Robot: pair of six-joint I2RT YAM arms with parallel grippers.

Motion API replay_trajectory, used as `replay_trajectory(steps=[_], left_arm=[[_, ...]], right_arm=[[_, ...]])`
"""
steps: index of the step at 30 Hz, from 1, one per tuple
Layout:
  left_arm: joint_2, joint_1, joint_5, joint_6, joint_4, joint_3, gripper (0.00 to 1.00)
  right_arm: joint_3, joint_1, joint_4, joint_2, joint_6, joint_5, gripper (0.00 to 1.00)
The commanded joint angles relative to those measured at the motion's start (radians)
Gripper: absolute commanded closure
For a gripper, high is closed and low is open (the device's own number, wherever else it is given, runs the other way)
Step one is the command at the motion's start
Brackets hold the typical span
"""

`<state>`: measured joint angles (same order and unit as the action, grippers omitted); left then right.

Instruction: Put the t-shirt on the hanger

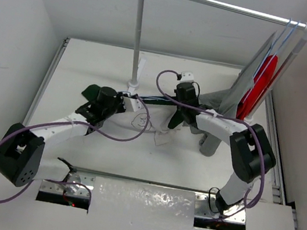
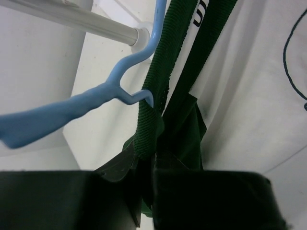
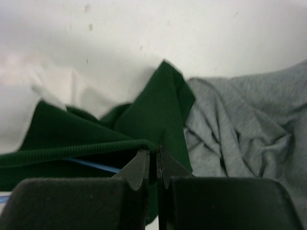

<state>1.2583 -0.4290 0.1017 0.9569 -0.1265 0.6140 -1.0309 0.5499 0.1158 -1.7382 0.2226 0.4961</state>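
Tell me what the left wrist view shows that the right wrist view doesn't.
Only the left wrist view: the white rail and the t-shirt's cream front with its dark print.
Only the right wrist view: the grey shirt, crumpled beside the green fabric.
Both: the t-shirt's green trim pinched in a shut gripper, the left gripper in one and the right gripper in the other. The hanger is clear in the left view and only a thin blue sliver in the right.
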Motion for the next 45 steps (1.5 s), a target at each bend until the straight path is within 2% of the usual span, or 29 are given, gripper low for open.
replay_trajectory(steps=[1, 3, 4, 6, 8, 9, 12, 15, 16, 17, 20, 22, 24, 26, 30, 33, 34, 35, 36, 38, 40, 45], left_arm=[[-0.019, 0.039, 0.276, 0.158, 0.064, -0.031, 1.0], [-0.017, 0.036, 0.283, 0.203, 0.044, -0.06, 1.0], [-0.014, 0.035, 0.286, 0.224, 0.022, -0.074, 1.0], [0.021, 0.029, 0.302, 0.279, -0.031, -0.101, 1.0], [0.044, 0.024, 0.326, 0.295, -0.073, -0.111, 1.0], [0.053, 0.024, 0.335, 0.298, -0.084, -0.109, 1.0], [0.061, 0.024, 0.322, 0.28, -0.113, -0.094, 1.0], [0.075, 0.022, 0.234, 0.152, -0.036, 0.005, 1.0], [0.093, 0.016, 0.21, 0.096, 0.003, 0.03, 1.0], [0.101, 0.013, 0.198, 0.068, 0.017, 0.073, 1.0], [0.104, 0.013, 0.061, -0.03, 0.102, 0.13, 1.0], [0.09, 0.013, -0.077, -0.073, 0.17, 0.154, 1.0], [0.089, 0.013, -0.181, -0.118, 0.206, 0.173, 1.0], [0.089, 0.013, -0.227, -0.138, 0.24, 0.194, 1.0], [0.092, 0.013, -0.289, -0.181, 0.249, 0.205, 1.0], [0.09, 0.012, -0.313, -0.208, 0.255, 0.222, 1.0], [0.089, 0.013, -0.318, -0.21, 0.26, 0.225, 1.0], [0.082, 0.012, -0.323, -0.21, 0.263, 0.225, 1.0], [0.076, 0.012, -0.326, -0.205, 0.268, 0.224, 1.0], [0.061, 0.012, -0.342, -0.19, 0.278, 0.208, 1.0], [0.036, 0.013, -0.381, -0.158, 0.294, 0.191, 1.0], [0.029, 0.013, -0.465, -0.087, 0.347, 0.19, 1.0]], right_arm=[[0.032, -0.076, -0.139, -0.009, -0.126, 0.342, 1.0], [0.073, -0.076, -0.081, 0.04, -0.131, 0.157, 1.0], [0.086, -0.076, -0.018, 0.054, -0.135, 0.113, 1.0], [0.085, -0.07, -0.011, 0.077, -0.123, 0.072, 1.0], [0.059, -0.055, -0.045, 0.066, -0.155, 0.172, 1.0], [0.017, -0.026, -0.068, 0.052, -0.182, 0.318, 1.0], [-0.032, 0.037, -0.108, -0.013, -0.284, 0.435, 1.0], [-0.018, 0.07, -0.078, -0.027, -0.263, 0.298, 1.0], [0.004, 0.07, -0.046, -0.008, -0.238, 0.157, 1.0], [0.018, 0.071, -0.021, 0.008, -0.235, 0.083, 1.0], [0.095, 0.077, 0.114, 0.092, -0.23, -0.235, 1.0], [0.155, 0.081, 0.229, 0.159, -0.23, -0.432, 1.0], [0.176, 0.087, 0.269, 0.196, -0.23, -0.491, 1.0], [0.181, 0.104, 0.259, 0.233, -0.258, -0.539, 1.0], [0.158, 0.173, 0.2, 0.227, -0.338, -0.511, 1.0], [0.129, 0.179, 0.199, 0.195, -0.327, -0.646, 0.98], [0.117, 0.179, 0.197, 0.19, -0.322, -0.665, 0.9], [0.112, 0.179, 0.174, 0.193, -0.321, -0.686, 0.73], [0.109, 0.179, 0.164, 0.204, -0.334, -0.677, 0.42], [0.132, 0.168, 0.157, 0.239, -0.356, -0.648, 0.24], [0.164, 0.148, 0.165, 0.307, -0.394, -0.63, 0.12], [0.137, 0.145, 0.052, 0.373, -0.514, -0.704, 0.15]])
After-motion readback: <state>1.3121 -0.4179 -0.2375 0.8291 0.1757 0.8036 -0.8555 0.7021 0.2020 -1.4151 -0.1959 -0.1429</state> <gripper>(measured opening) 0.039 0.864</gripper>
